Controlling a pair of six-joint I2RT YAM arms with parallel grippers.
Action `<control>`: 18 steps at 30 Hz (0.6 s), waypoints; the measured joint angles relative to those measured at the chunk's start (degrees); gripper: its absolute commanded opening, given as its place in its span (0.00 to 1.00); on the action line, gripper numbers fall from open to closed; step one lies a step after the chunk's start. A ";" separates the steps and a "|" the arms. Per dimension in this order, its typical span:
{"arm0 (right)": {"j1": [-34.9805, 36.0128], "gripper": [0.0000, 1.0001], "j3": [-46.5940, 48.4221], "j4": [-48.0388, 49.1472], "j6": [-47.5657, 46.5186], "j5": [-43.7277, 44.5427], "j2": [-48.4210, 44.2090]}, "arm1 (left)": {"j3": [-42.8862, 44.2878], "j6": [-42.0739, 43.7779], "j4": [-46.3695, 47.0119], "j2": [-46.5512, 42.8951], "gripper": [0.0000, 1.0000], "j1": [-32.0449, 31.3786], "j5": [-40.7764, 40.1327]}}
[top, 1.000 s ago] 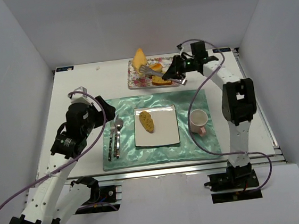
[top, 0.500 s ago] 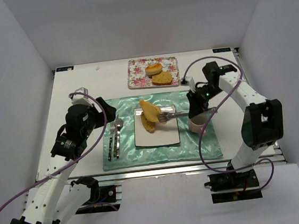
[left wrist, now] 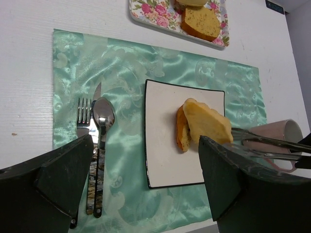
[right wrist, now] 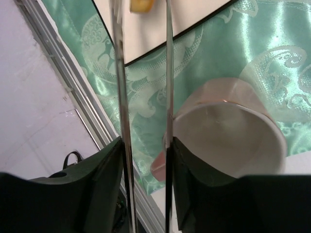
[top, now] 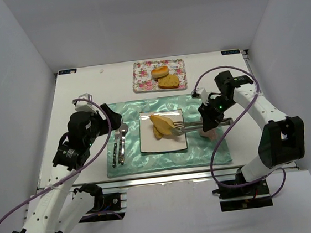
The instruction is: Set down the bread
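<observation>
Plate (top: 158, 144) holds two bread pieces (top: 162, 126); tray (top: 141, 82) two more. Right jaws clamp tongs (top: 190, 127) over plate; left jaws wide, empty.

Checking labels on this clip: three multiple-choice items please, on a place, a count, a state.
1. The pink mug stands: A) on bare tabletop B) left of the cutlery C) on the placemat, right of the plate
2. Bread pieces on the floral tray? A) one B) two C) four
3. The left pincer is: A) open, empty B) shut on a fork C) shut on the mug
Answers: C, placemat under it, plate beside; B, a bun and a slice; A, fingers apart, nothing between.
</observation>
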 measured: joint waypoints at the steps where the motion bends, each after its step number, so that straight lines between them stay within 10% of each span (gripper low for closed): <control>1: 0.04 0.50 -0.13 0.02 -0.13 0.11 0.00 | -0.02 0.00 -0.02 -0.24 0.98 0.00 0.02; 18: 0.00 0.51 -0.20 2.25 -1.81 -0.02 -3.41 | -1.09 0.02 0.04 -0.57 0.98 0.00 0.07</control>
